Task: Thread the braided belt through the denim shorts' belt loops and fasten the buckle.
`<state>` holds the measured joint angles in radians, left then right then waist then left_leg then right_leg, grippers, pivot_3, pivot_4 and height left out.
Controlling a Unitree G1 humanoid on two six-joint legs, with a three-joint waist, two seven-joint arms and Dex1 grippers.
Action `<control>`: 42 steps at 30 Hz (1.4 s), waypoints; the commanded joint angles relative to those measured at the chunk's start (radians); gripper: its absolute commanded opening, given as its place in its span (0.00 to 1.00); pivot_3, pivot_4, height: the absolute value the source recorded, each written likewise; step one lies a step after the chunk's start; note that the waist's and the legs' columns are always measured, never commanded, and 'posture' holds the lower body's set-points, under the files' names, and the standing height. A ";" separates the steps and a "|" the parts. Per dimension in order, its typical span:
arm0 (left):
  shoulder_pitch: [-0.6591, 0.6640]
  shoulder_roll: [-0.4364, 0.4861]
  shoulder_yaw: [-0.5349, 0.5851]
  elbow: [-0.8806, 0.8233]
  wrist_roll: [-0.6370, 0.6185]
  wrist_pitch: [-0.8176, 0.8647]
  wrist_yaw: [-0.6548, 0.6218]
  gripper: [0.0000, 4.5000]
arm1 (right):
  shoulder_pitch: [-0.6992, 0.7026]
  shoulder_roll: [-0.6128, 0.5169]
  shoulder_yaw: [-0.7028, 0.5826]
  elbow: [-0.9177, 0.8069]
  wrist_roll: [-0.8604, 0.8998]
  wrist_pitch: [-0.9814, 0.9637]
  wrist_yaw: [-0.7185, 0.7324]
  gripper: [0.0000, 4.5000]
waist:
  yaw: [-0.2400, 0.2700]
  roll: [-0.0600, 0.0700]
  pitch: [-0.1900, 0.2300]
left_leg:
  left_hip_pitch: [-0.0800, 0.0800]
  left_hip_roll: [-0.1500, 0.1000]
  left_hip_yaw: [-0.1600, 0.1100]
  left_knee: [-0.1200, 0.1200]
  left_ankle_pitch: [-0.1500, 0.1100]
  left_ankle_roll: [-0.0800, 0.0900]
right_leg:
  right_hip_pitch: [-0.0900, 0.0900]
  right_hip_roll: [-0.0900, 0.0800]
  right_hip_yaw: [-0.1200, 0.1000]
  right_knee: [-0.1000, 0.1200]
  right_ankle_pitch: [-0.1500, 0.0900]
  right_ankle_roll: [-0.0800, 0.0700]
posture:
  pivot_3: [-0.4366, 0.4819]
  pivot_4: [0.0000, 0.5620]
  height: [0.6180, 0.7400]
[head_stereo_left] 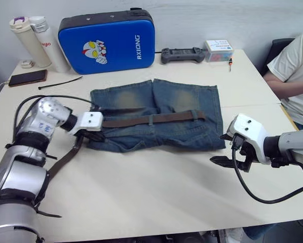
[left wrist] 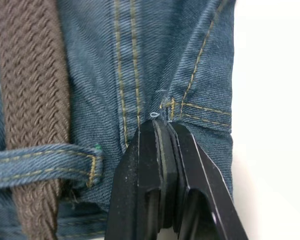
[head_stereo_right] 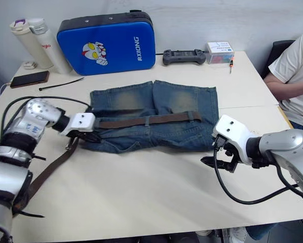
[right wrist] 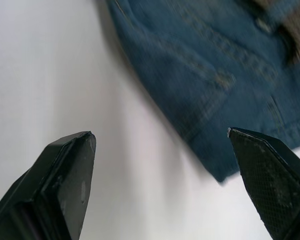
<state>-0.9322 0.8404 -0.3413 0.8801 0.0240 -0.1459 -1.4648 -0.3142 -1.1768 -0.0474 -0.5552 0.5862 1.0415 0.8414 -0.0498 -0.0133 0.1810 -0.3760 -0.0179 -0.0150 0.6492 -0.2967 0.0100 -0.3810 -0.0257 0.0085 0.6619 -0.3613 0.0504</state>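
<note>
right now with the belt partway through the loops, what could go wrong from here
1. The left gripper is shut on the denim shorts, not the braided belt; pulling may drag the shorts across the table instead of feeding the belt.
2. The belt's long free end lies on the table under the left arm and could snag on it.
3. The right gripper is open beside the shorts' corner, holding nothing, so that side is unanchored and may bunch.

Faded-blue denim shorts (head_stereo_left: pixel 156 114) (brown braided belt (head_stereo_left: pixel 151 120))
</note>
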 commanded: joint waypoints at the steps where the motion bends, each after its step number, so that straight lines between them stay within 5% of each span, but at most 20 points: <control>1: 0.057 0.058 0.117 -0.173 -0.130 0.291 -0.081 0.42 | -0.013 -0.008 -0.008 0.004 -0.017 -0.032 0.016 1.00 | 0.004 0.000 0.000 | -0.001 0.000 0.000 0.000 0.000 0.000 | -0.001 0.000 0.000 0.000 0.000 0.000 | 0.48 0.27 1.00; 7: 0.103 0.140 0.297 -0.379 -0.298 0.708 -0.023 0.99 | -0.058 0.018 0.020 0.061 -0.028 -0.071 0.044 1.00 | 0.022 0.000 0.000 | -0.021 0.000 -0.002 0.014 0.000 -0.002 | -0.018 -0.001 -0.001 0.012 0.000 0.000 | 0.48 0.27 1.00; 18: 0.075 -0.006 0.404 -0.329 -0.345 1.197 0.332 0.99 | -0.292 0.260 0.009 0.460 -0.070 -0.120 -0.055 1.00 | 0.026 0.000 0.000 | -0.022 -0.002 -0.002 0.016 0.000 -0.001 | -0.017 -0.002 -0.001 0.015 0.000 0.001 | 0.48 0.27 1.00; 25: -0.043 -0.130 0.453 -0.147 -0.340 1.268 0.508 0.99 | -0.422 0.376 0.022 0.689 -0.114 -0.138 -0.067 1.00 | 0.029 -0.001 0.000 | -0.031 -0.003 -0.001 0.020 0.004 -0.007 | -0.028 -0.002 -0.001 0.021 0.001 0.001 | 0.48 0.27 1.00; 30: -0.087 -0.138 0.449 -0.094 -0.348 1.286 0.501 0.99 | -0.429 0.395 0.010 0.720 -0.139 -0.152 -0.072 1.00 | 0.028 -0.001 0.000 | -0.031 -0.003 0.000 0.019 0.004 -0.008 | -0.030 -0.002 -0.001 0.022 0.001 0.001 | 0.48 0.27 1.00; 37: -0.083 0.082 0.310 -0.221 -0.343 1.272 0.221 0.99 | -0.357 0.373 -0.046 0.574 -0.095 -0.070 -0.084 1.00 | 0.020 -0.001 0.000 | -0.031 -0.003 0.001 0.017 0.005 -0.009 | -0.032 -0.002 0.000 0.023 0.001 0.001 | 0.48 0.27 1.00; 42: -0.131 0.108 0.281 -0.128 -0.298 1.148 0.188 0.99 | -0.305 0.357 -0.085 0.409 -0.002 0.030 -0.039 1.00 | 0.024 -0.001 0.000 | -0.031 -0.003 0.001 0.016 0.005 -0.010 | -0.032 -0.002 0.000 0.023 0.001 0.001 | 0.48 0.27 1.00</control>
<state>-1.0346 0.9469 -0.0608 0.7245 -0.2882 1.0472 -1.2723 -0.6138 -0.8013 -0.0949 -0.0634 0.5347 1.0485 0.7787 -0.0254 -0.0145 0.1805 -0.4070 -0.0208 -0.0143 0.6662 -0.2914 -0.0002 -0.4130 -0.0282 0.0088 0.6844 -0.3608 0.0514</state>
